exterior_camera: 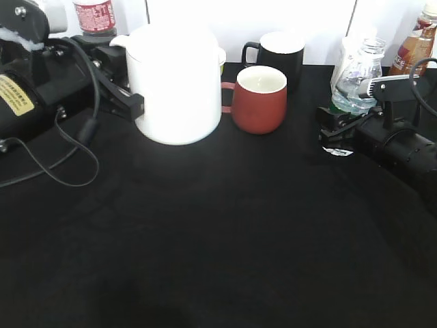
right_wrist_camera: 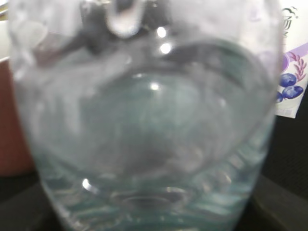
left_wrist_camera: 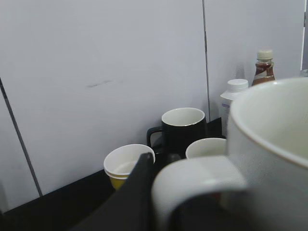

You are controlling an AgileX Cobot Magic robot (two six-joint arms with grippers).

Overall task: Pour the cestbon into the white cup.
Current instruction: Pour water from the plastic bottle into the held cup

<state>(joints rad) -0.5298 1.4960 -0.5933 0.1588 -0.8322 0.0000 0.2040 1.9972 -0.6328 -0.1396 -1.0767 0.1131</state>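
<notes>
The white cup (exterior_camera: 179, 85) is held up in the air at the back left, large and plain. My left gripper (exterior_camera: 135, 104) is shut on its loop handle; in the left wrist view one dark finger (left_wrist_camera: 142, 185) lies against the handle of the white cup (left_wrist_camera: 197, 179). The cestbon (exterior_camera: 357, 78), clear with a green label and an open neck, is upright at the right. My right gripper (exterior_camera: 341, 124) is shut on its lower body. In the right wrist view the cestbon (right_wrist_camera: 144, 120) fills the frame and hides the jaws.
A red mug (exterior_camera: 260, 99) stands just right of the white cup, with a black mug (exterior_camera: 274, 49) behind it. A brown-labelled bottle (exterior_camera: 416, 45) is at the back right and a red-labelled bottle (exterior_camera: 95, 16) at the back left. A small yellow cup (left_wrist_camera: 126, 167) sits by the wall.
</notes>
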